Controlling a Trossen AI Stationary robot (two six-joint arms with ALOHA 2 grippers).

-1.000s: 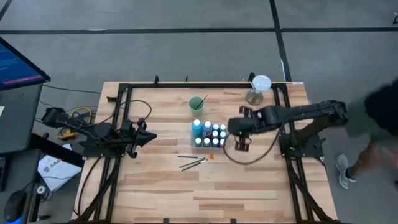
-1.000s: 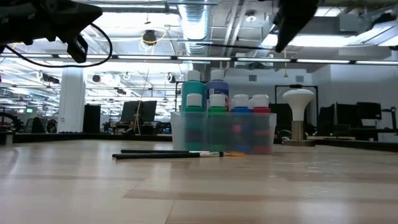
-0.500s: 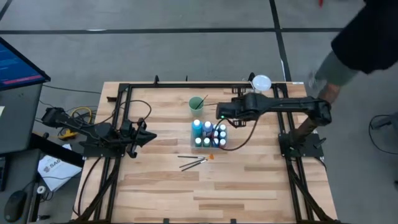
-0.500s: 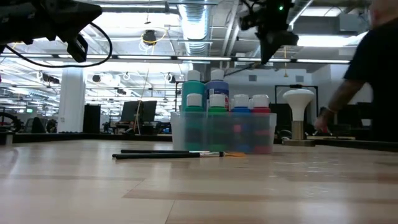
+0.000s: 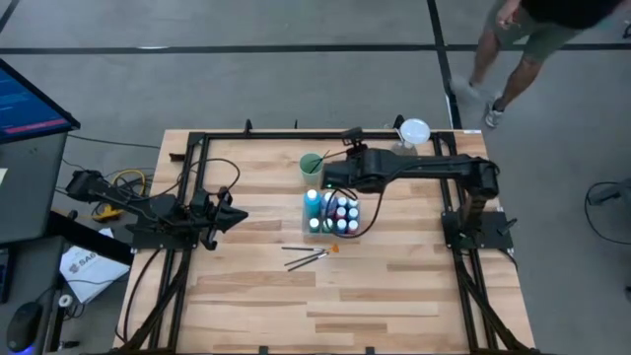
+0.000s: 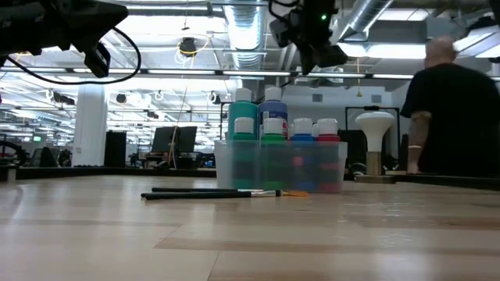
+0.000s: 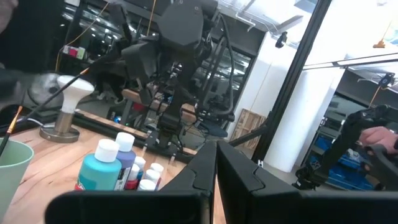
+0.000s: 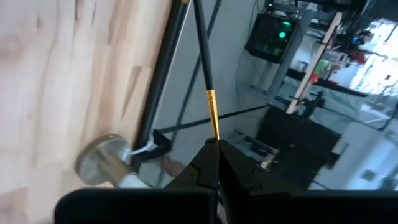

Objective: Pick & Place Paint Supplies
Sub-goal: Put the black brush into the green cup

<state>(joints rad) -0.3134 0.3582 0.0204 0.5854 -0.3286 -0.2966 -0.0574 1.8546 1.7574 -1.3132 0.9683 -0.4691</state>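
Note:
White-capped paint bottles (image 5: 332, 210) stand packed in a clear tray (image 6: 336, 168) at mid-table. Loose paintbrushes (image 5: 308, 256) lie flat on the wood near it, also seen low (image 6: 211, 193). My right gripper (image 5: 347, 136) hangs high above the table, just beyond the tray and beside a green cup (image 5: 312, 164), and is shut on a black-handled paintbrush (image 8: 202, 50). Another brush (image 5: 322, 156) leans in the cup. My left gripper (image 7: 216, 163) waits shut and empty at the table's left (image 5: 237, 215). My right gripper pinches the paintbrush between its two fingertips at the gold ferrule (image 8: 213, 124). The black handle sticks out straight ahead of the fingers, toward the table's left. The bristle end is hidden between the fingers. The brush is lifted clear of the table.
A white mushroom-shaped stand on a metal foot (image 5: 409, 138) is at the far right corner. Black frame rails (image 5: 296, 135) run along the far edge and both sides. A person (image 6: 453, 117) walks beyond the far right of the table. Bare wood lies toward the near edge.
My right gripper has swung from right of the tray toward the table's left and far edge, staying high above the bottles, and has turned and rolled as it went. The person has walked from the table's right side to beyond its far edge.

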